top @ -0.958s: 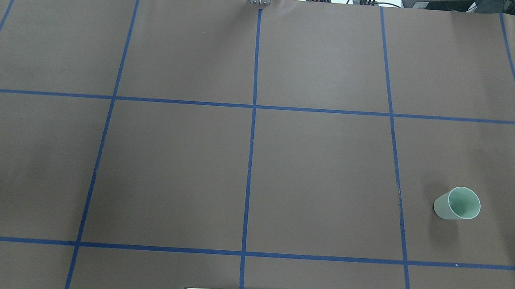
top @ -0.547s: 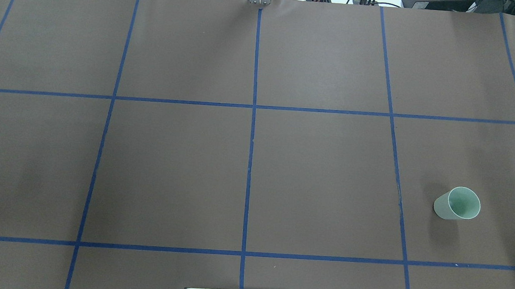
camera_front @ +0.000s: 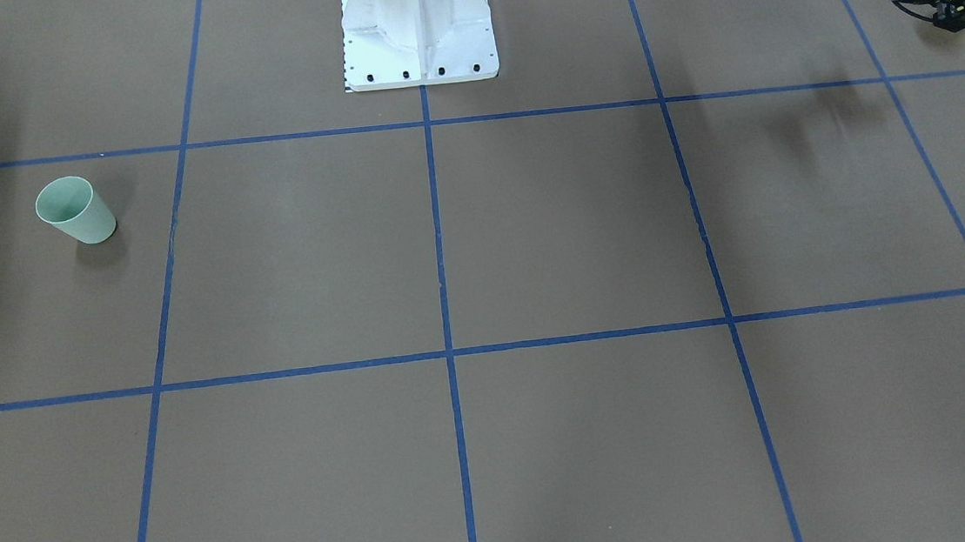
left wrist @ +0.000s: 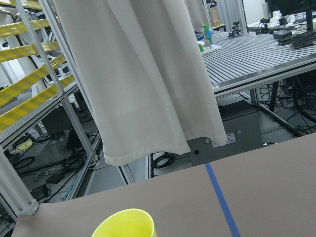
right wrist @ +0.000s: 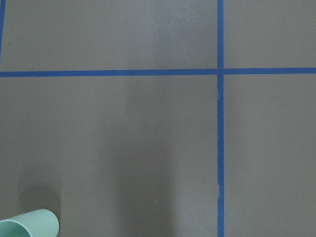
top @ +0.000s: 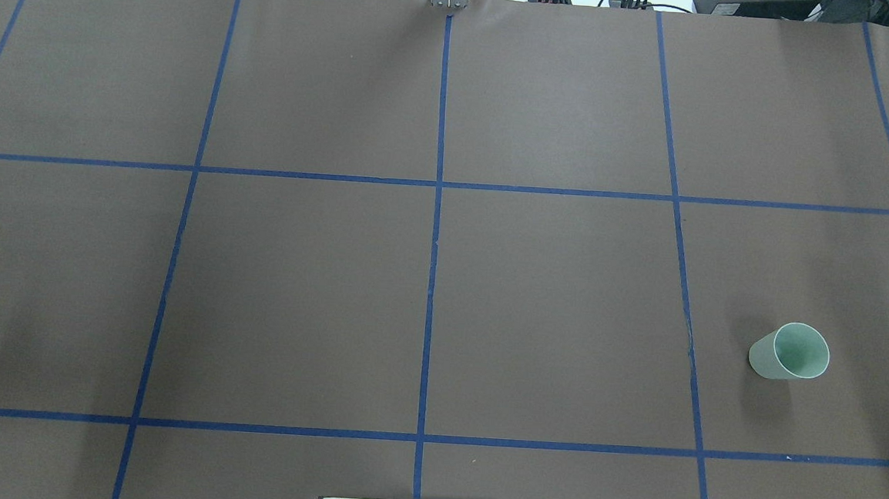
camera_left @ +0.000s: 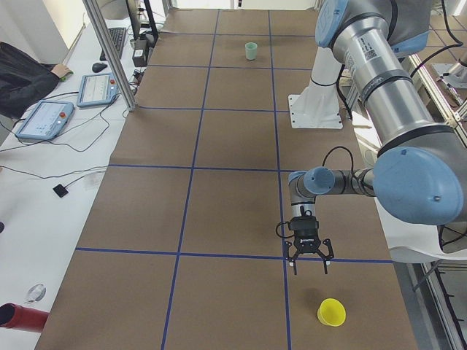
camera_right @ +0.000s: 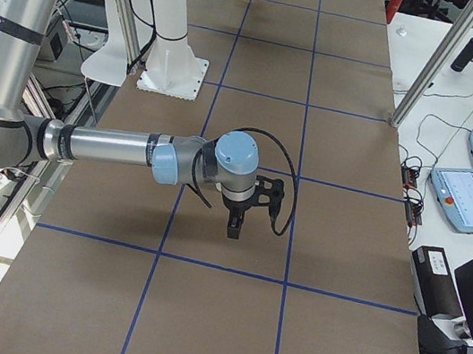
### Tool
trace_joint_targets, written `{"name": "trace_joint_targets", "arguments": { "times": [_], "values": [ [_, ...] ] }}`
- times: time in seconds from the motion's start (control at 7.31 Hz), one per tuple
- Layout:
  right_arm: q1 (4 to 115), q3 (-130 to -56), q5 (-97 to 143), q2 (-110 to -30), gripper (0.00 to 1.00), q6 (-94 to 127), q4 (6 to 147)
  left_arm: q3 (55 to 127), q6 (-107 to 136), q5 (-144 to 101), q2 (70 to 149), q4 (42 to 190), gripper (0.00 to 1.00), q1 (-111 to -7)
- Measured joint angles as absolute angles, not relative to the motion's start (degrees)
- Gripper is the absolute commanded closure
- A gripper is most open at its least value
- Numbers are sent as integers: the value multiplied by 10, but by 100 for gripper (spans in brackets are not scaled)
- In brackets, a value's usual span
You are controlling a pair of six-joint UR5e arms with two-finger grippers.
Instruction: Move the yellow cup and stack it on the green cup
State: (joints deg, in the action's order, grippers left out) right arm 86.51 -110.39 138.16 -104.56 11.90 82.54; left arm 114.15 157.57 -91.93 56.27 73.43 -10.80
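You have two cups on the table (top: 295, 287), one yellow and one green, and two grippers, one per arm.

The yellow cup (camera_left: 331, 312) is a small, bright tumbler, tapered, smooth and without a handle. It stands upright, mouth up, far out on the robot's left of the base (camera_front: 418, 28) and about level with it. The green cup (top: 789, 355) is pale mint and the same shape, also upright. It stands far out on the robot's right of the base and a little forward of it.

Your left gripper (camera_left: 309, 268) hangs over the table with its fingers pointing mostly sideways and spread wide, nothing between them. The yellow cup stands near it, on the side away from the base, lower than the fingertips and not touching them. In the left wrist view only its rim shows, at the bottom edge.

The right gripper (camera_right: 233, 229) points down over the table, on the green cup's side of the base. You can't tell whether its fingers are spread or closed.
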Motion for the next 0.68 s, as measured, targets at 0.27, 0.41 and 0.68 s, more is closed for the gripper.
{"name": "trace_joint_targets", "arguments": {
  "times": [0.27, 0.41, 0.68],
  "values": [
    [865, -1104, 1381, -1046, 0, 118, 826, 1113, 1644, -956, 576, 726, 0, -65],
    [865, -1104, 1381, -1046, 0, 118, 826, 1095, 1671, -976, 578, 726, 0, -48],
    [865, -1104, 1381, -1046, 0, 118, 826, 1043, 1707, -1012, 601, 729, 0, -21]
  ]
}}
